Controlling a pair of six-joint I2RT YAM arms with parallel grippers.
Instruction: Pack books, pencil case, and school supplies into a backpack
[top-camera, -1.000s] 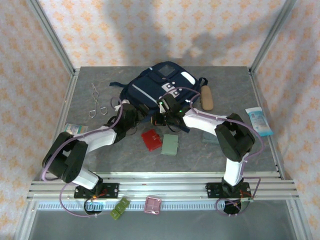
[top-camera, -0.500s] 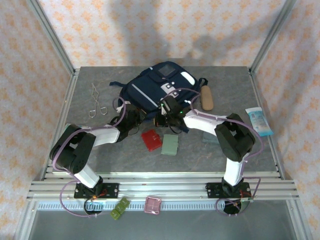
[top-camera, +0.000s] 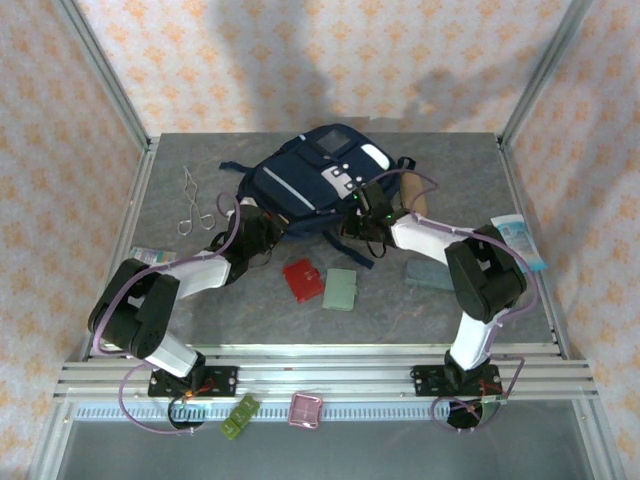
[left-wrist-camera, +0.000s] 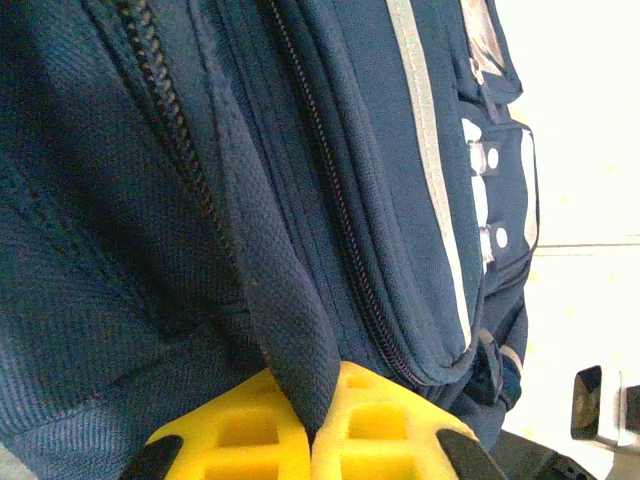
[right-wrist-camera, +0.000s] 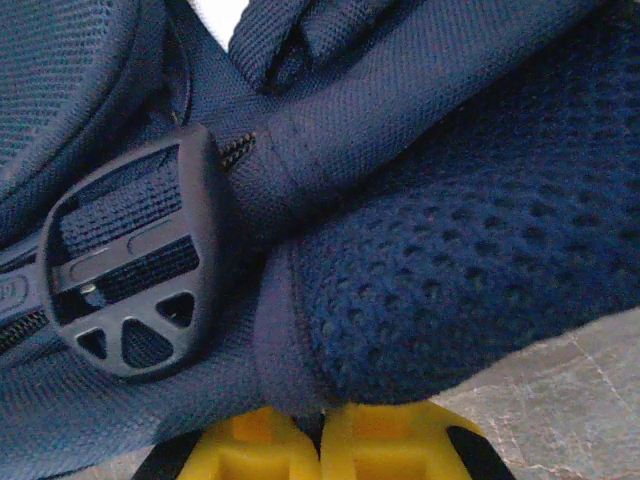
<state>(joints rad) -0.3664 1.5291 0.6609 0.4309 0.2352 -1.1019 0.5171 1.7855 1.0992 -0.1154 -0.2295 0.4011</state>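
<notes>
The navy backpack (top-camera: 318, 178) lies flat at the table's back middle, grey patch up. My left gripper (top-camera: 268, 228) is at its near-left edge, shut on a fold of navy fabric (left-wrist-camera: 290, 330) beside a zipper. My right gripper (top-camera: 362, 218) is at its near-right edge, shut on the backpack's mesh strap (right-wrist-camera: 300, 350) next to a black buckle (right-wrist-camera: 125, 270). The tan pencil case (top-camera: 414, 196) lies right of the backpack, partly behind the right arm. The red case (top-camera: 302, 279), pale green case (top-camera: 340, 289) and slate-grey slab (top-camera: 428, 274) lie in front. The books are out of view.
A metal scissor-like tool (top-camera: 192, 203) lies at the back left. A light-blue packet (top-camera: 518, 243) sits at the right edge, another packet (top-camera: 150, 257) at the left edge. A green item (top-camera: 240, 414) and pink tray (top-camera: 305, 409) rest below the front rail.
My right gripper has moved right along the backpack's near edge, uncovering the slate-grey slab. The left arm shifted slightly and now holds the left edge.
</notes>
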